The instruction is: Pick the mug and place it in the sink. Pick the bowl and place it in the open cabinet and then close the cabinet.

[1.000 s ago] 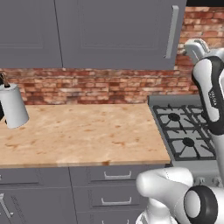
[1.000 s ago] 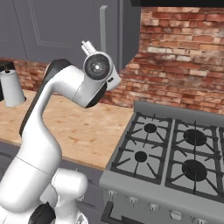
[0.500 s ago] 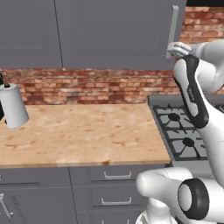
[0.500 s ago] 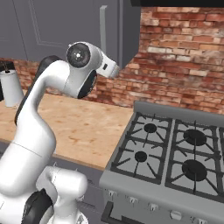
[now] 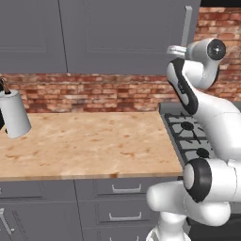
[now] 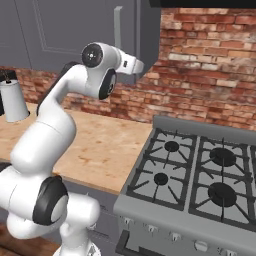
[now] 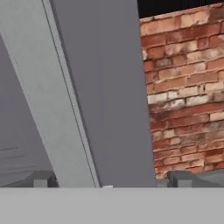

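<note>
The tall grey flat-panel cabinet (image 5: 122, 35) hangs above the speckled tan counter (image 5: 89, 141), with rough red brick wall (image 6: 210, 65) behind. The grey gas stove (image 6: 200, 175) with black grates sits beside the counter. The white arm has swung forward from where it stood a second ago, bringing the gripper (image 5: 175, 48) to the cabinet's long silver bar handle (image 5: 188, 24); its fingers (image 7: 181, 178) are spread wide, grasping nothing. A white cylindrical canister (image 5: 15, 114) stands at the counter's far end. No writing is legible.
</note>
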Available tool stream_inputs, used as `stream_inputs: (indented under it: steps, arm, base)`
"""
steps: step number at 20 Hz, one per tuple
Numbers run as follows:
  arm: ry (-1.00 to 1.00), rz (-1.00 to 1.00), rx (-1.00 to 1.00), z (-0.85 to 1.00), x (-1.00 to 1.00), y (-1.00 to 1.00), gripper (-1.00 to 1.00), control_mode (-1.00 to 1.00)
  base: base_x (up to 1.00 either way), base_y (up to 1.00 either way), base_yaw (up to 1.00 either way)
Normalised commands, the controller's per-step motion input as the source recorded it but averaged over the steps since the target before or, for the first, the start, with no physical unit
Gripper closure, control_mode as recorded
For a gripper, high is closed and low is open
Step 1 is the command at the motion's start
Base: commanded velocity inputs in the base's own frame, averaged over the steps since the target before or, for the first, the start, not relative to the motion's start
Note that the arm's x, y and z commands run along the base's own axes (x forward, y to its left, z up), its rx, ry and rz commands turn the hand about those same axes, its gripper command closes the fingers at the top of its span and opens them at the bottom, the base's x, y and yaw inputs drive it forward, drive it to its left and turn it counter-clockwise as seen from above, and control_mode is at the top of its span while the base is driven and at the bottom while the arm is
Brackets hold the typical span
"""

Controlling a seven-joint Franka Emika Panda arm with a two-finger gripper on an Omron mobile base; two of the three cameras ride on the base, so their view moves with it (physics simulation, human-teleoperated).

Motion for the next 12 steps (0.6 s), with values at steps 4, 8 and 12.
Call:
stream_inputs:
  steps: [4,8,12]
  arm:
    - [-0.14,0.0,-0.13,-0.24,0.59,-0.07,-1.0,-1.0]
    - [-0.14,0.0,-0.12,-0.28,0.56,-0.13,-1.0,-1.0]
    - [-0.03,0.0,-0.17,-0.17,0.71,-0.14,-1.0,-1.0]
  base:
    - [0.0,0.0,0.0]
    - [0.0,0.0,0.0]
    - [0.0,0.0,0.0]
